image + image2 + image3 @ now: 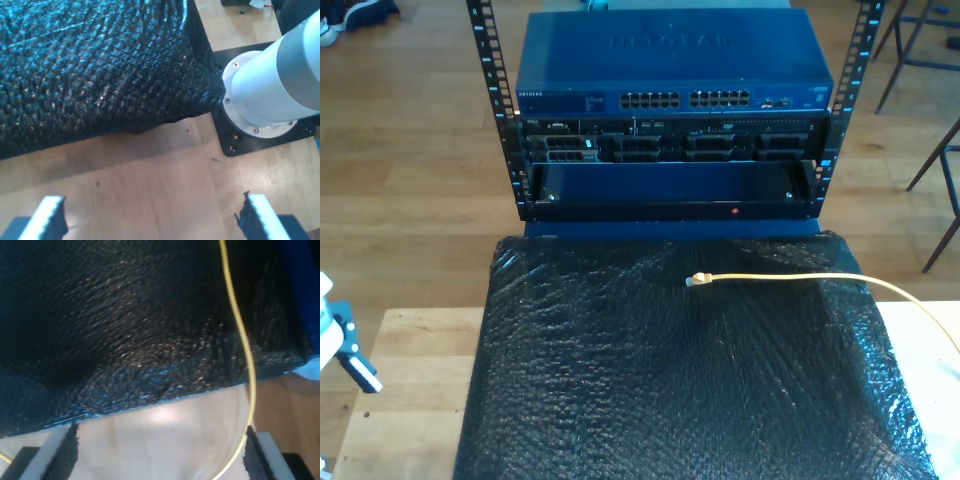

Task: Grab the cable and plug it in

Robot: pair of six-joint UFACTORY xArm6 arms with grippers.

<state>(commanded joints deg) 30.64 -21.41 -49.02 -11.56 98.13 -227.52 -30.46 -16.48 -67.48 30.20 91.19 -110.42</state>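
Wooden table [165, 170] under black bubble-wrap sheet [680, 380], rack with blue network switch [670, 62] behind. My first gripper [150, 217]: jaws spread wide, empty, over bare wood beside white arm base [260, 95]. My second gripper [160, 455]: jaws spread, nothing pinched; cable [245, 350] runs close by one pad. In exterior view cable's plug [699, 281] lies on sheet, mid-way, cord trailing to exterior view's right.

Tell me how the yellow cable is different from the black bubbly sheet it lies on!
The cable is thin, long and pale yellow; the sheet is wide, flat and black. The cable looks smooth and ends in a small clear plug; the sheet is bumpy all over and shiny. The cable curves off past the sheet's edge at the exterior view's right; the sheet lies spread over the table. Both sit in front of the blue switch.
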